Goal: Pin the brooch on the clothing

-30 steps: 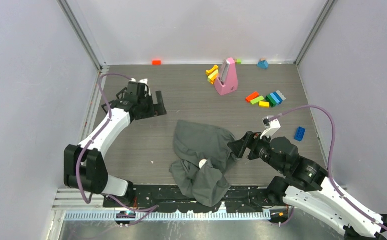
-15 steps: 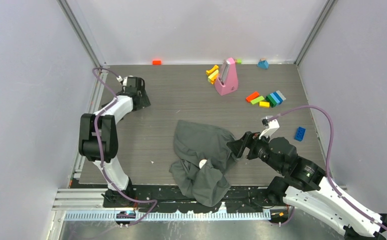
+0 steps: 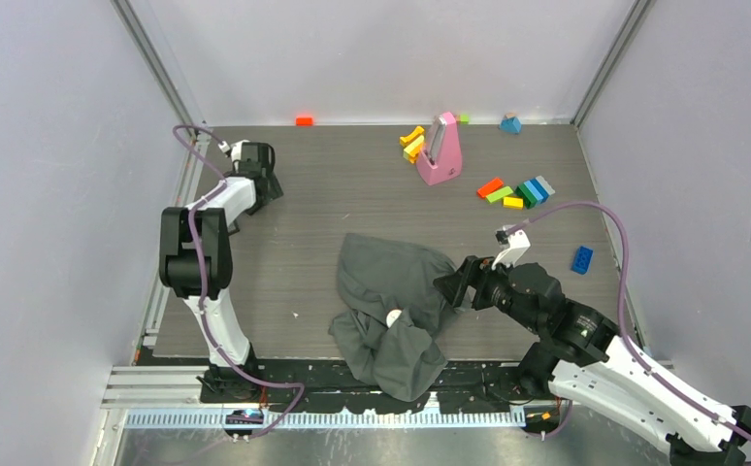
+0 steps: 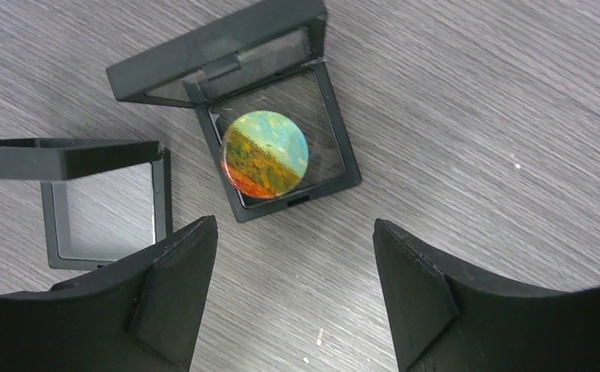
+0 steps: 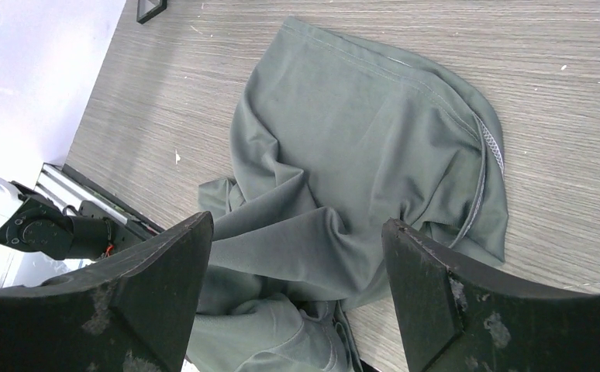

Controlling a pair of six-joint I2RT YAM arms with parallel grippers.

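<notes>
The brooch [image 4: 266,153] is a round disc with a colourful landscape. It lies in an open black box [image 4: 336,167] on the table. My left gripper [image 4: 291,225] hovers open just short of that box, with nothing between its fingers. In the top view it [image 3: 260,184] is at the far left of the table. The dark grey T-shirt [image 3: 391,291] lies crumpled at the near middle, with a small white label [image 3: 392,316] showing. My right gripper [image 3: 452,283] is open at the shirt's right edge. In its wrist view the shirt [image 5: 343,170] fills the space beyond the open jaws.
A second, empty open black box [image 4: 103,201] lies left of the brooch box. A pink upright object [image 3: 440,150] and yellow blocks [image 3: 412,144] stand at the back. A row of coloured blocks [image 3: 517,191] and a blue block [image 3: 581,259] lie on the right. An orange block [image 3: 304,120] lies by the back wall.
My left arm has folded back and swung its gripper toward the far left corner. My right gripper has crept slightly left toward the shirt. The shirt has not moved.
</notes>
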